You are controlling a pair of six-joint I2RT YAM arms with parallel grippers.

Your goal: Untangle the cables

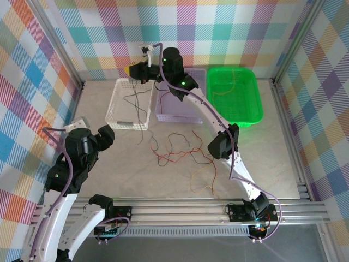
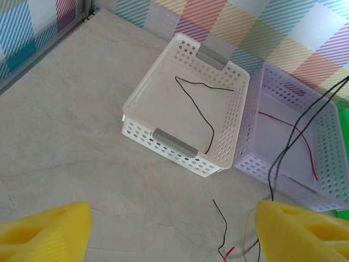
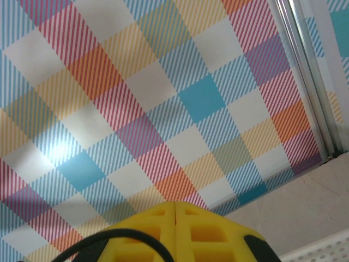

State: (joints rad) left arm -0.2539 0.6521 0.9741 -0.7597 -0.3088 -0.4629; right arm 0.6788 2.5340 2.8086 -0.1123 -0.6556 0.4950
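Note:
A loose tangle of red [image 1: 175, 156] and yellow cables [image 1: 203, 176] lies mid-table. One black cable [image 2: 211, 134] rests in the white basket [image 2: 163, 139]. A red cable [image 2: 283, 121] lies in the purple basket [image 2: 256, 164]. My right gripper [image 1: 132, 71] is raised at the back over the baskets. Its yellow fingers [image 3: 175, 210] are shut, a black cable [image 3: 125, 236] curls over them, and a black cable [image 2: 272, 180] hangs down to the table. My left gripper [image 2: 172, 229] is open above bare table, near the tangle's left end [image 2: 224, 252].
A green basket [image 1: 256, 103] at the back right holds a thin yellow cable [image 1: 232, 82]. The right arm [image 1: 210, 117] stretches diagonally across the purple basket. Aluminium rails [image 1: 289, 125] and checked walls close in the table.

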